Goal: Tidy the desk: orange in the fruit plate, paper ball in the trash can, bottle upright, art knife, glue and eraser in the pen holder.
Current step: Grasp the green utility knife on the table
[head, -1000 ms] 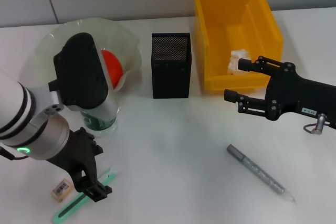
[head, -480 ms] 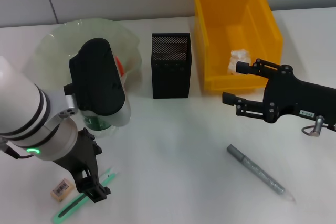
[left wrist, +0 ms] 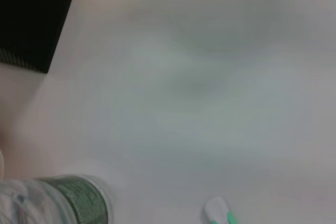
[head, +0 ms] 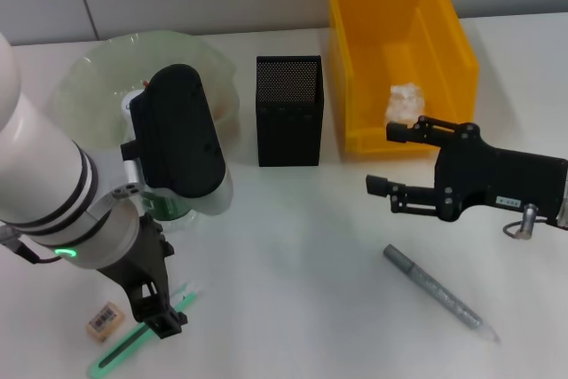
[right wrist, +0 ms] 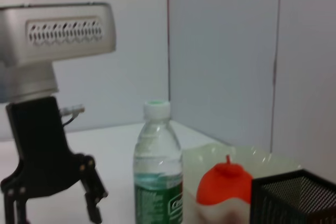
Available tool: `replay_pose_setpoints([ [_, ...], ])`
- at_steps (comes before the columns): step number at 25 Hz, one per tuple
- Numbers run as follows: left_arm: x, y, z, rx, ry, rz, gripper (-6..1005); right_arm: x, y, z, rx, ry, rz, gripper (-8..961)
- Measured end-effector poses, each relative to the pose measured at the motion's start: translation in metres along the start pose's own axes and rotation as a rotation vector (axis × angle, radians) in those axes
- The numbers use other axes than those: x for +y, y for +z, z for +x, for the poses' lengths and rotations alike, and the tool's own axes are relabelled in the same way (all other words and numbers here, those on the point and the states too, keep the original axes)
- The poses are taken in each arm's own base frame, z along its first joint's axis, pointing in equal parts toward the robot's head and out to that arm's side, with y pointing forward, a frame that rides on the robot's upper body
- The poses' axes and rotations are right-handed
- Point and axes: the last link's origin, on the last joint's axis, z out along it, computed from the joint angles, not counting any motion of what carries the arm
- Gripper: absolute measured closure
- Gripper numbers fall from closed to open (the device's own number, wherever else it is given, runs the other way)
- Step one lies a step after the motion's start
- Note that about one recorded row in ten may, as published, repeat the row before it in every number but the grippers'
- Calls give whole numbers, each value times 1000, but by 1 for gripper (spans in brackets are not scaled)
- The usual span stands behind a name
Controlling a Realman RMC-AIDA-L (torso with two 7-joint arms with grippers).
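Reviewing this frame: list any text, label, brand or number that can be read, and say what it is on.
No text can be read in any view.
Bottle: green label with white marks, too blurred to read.
Eraser: printed sticker, barcode-like, too small to read.
Right gripper: small white label on its body, illegible.
Silver pen: no marking can be made out.

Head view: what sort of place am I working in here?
Most likely a mock office desk in a lab: a white tabletop against plain grey wall panels, with a black mesh pen holder, a yellow plastic bin and a silver pen.
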Motion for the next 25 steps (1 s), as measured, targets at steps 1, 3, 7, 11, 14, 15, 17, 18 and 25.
replay_pose_setpoints([
  [1,0,0,1,1,2,0,140,0,1,0,11,0,-9,187],
  [3,1,0,1,1,5,-3,140,1,4,1,37,2,-30,187],
  [7,3,1,4,-8,12,-8,140,2,8,1,62,8,-60,187],
  [11,4,2,5,-15,10,-11,140,4,11,2,76,1,-81,187],
  [14,5,4,7,-21,9,-8,140,5,13,2,81,-1,-90,187],
  [15,5,5,7,-25,9,-7,140,5,13,2,82,-1,-92,187],
  [17,5,7,8,-35,10,-7,140,5,13,2,82,-1,-92,187],
  [18,5,7,8,-35,10,-7,140,5,13,2,82,-1,-93,187],
  [25,5,12,13,-33,24,6,142,6,13,3,82,2,-94,187],
])
